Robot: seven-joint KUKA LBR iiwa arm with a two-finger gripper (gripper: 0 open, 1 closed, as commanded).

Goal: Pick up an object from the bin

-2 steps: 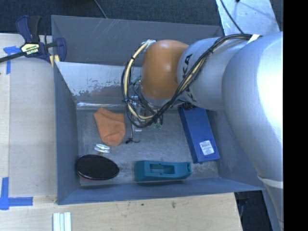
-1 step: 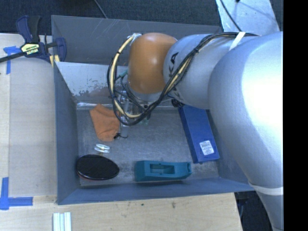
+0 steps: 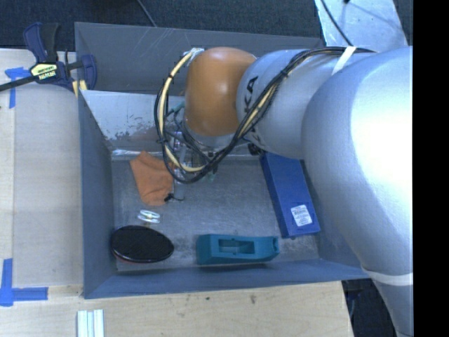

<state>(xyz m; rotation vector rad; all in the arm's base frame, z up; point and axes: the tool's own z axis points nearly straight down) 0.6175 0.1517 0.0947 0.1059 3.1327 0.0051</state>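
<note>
One arm [image 3: 330, 111], wrist-down, beside orange cloth [image 3: 149, 177]

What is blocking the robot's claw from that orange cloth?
Nothing visible. The gripper hangs right beside the orange cloth; the black disc, teal tool and blue box lie apart from both.

Orange cloth [image 3: 149, 176]: seen crumpled, laid low on the floor of the bin [image 3: 95, 216], toward the far-left corner, near the far wall, well apart from the near edge. Right edge is hidden.
</note>
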